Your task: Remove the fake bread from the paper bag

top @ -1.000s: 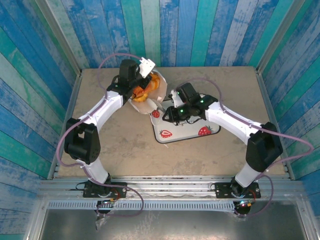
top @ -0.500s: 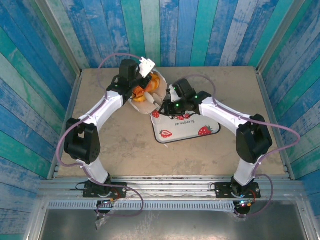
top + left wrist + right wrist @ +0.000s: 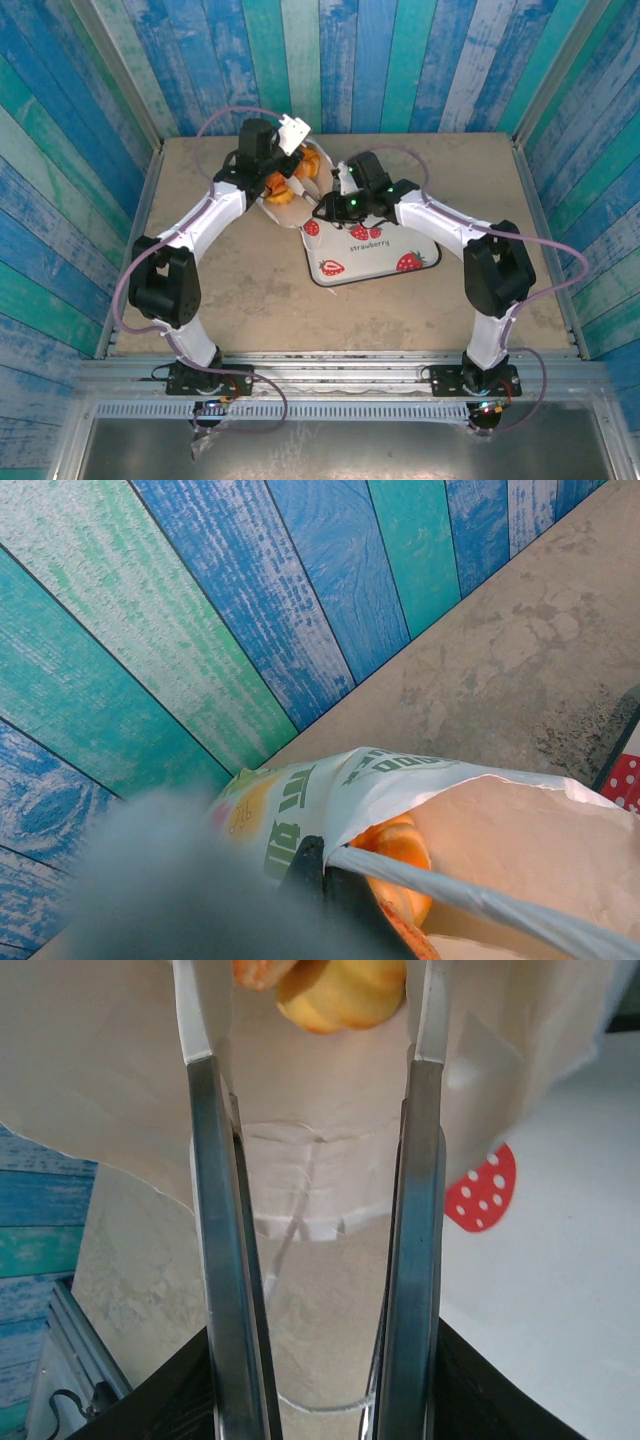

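Note:
The white paper bag (image 3: 287,208) lies tilted on the table with its mouth toward the right arm. My left gripper (image 3: 322,868) is shut on the bag's printed rim, holding the mouth up; from above it sits at the bag's far side (image 3: 297,156). Glossy orange fake bread (image 3: 402,852) shows just inside the rim, under a white loop handle (image 3: 480,900). My right gripper (image 3: 308,1020) is open at the bag's mouth, its steel fingers (image 3: 212,1220) spread inside the paper lining. A golden bun (image 3: 340,988) sits between the tips, not clamped.
A white strawberry-print tray (image 3: 385,258) lies on the table right of the bag, under the right arm; its corner with a red strawberry (image 3: 482,1188) is beside my right fingers. Blue and green plank walls enclose the table on three sides.
The right arm has swung left and farther away over the tray, bringing its gripper up to the bag's mouth. The left arm and the bag have stayed put.

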Controlling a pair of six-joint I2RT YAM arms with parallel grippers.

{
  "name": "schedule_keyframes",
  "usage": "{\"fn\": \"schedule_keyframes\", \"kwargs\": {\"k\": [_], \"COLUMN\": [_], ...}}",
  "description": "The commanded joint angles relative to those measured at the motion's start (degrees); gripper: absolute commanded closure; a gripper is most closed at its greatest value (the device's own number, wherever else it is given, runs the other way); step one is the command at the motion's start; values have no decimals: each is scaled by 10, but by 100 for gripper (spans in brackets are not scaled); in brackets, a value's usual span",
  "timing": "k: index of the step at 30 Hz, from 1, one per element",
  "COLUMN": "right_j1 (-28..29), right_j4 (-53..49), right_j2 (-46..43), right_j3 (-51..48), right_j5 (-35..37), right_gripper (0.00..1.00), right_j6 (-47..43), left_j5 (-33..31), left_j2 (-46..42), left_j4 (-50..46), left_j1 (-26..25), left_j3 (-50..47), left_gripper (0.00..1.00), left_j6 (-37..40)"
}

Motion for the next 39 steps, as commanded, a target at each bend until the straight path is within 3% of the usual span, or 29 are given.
{"fn": "schedule_keyframes", "kwargs": {"k": [1,16,28,39], "right_j1": [-2,-2,-2,17], "right_j4": [35,44,57,71], "right_j2": [6,37,14,-63], "right_j3": [19,57,30,-36], "right_j5": [-30,-40,-49,-42], "right_gripper": [54,54,76,80], "right_j6": [-3,-6,3,21], "left_j5": [3,8,-33,-69], "left_j2": [-56,-54,-47,-33], "left_j4": [23,19,18,9], "left_j1": [0,0,0,0], "left_j3": [8,11,24,31], "left_gripper": [100,100,100,100], "left_j6": [0,2,-46,-91]}}
